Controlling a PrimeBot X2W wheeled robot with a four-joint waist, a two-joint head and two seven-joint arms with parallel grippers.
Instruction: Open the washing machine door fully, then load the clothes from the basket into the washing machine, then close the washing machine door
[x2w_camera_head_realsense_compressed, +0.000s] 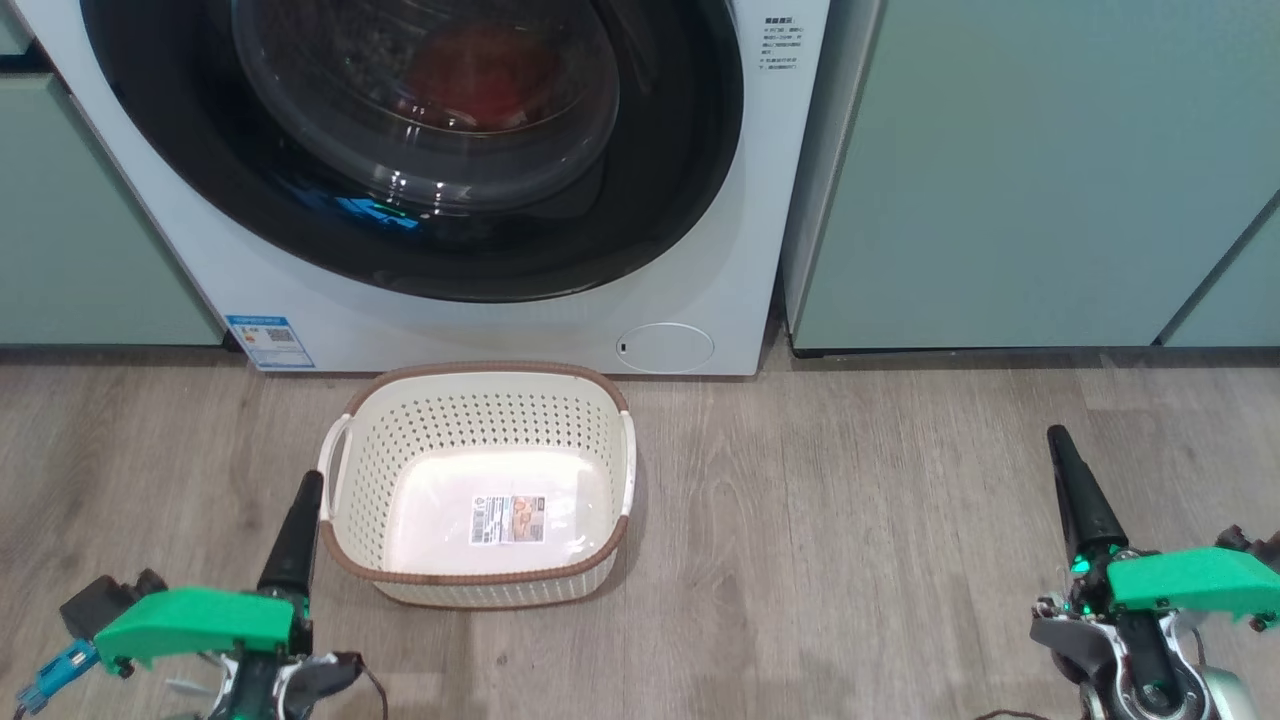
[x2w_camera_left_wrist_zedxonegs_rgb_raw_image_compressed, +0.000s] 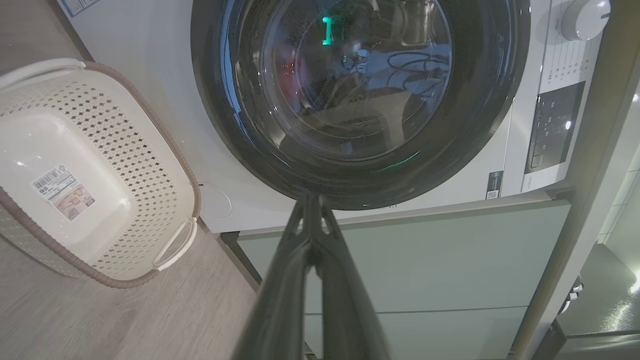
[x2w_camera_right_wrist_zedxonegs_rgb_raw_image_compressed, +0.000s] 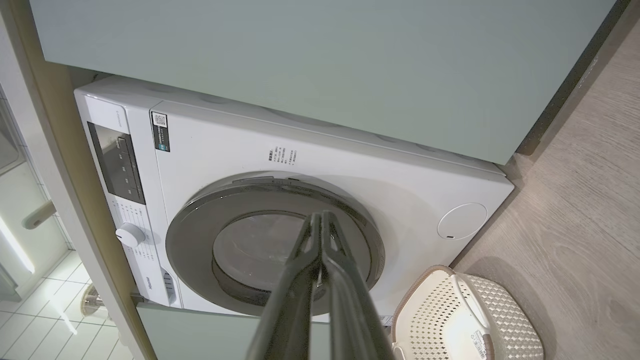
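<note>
Door: washing machine door (x2w_camera_head_realsense_compressed: 690, 180) shut flush against the washing machine (x2w_camera_head_realsense_compressed: 745, 300); the head view cuts off its top.
Clothes: the clothes (x2w_camera_head_realsense_compressed: 480, 70) are a dim red blur behind the glass, inside the drum; outline and stripes not made out.
Basket: the basket (x2w_camera_head_realsense_compressed: 480, 371) on the wood floor (x2w_camera_head_realsense_compressed: 850, 520), just in front of the machine, bare bottom showing.
Left claw: left gripper (x2w_camera_head_realsense_compressed: 311, 485) fingers together, holding nothing; tip overlaps the basket's left side, contact unclear.
Right claw: right gripper (x2w_camera_head_realsense_compressed: 1057, 437) fingers together, holding nothing, well right of the basket.
Wrist views: add control panel (x2w_camera_left_wrist_zedxonegs_rgb_raw_image_compressed: 550, 125) and dial (x2w_camera_left_wrist_zedxonegs_rgb_raw_image_compressed: 585, 17).
Writing: paper label (x2w_camera_head_realsense_compressed: 508, 519), blue-and-white sticker (x2w_camera_head_realsense_compressed: 270, 342), text block (x2w_camera_head_realsense_compressed: 780, 45); all too small to read.
</note>
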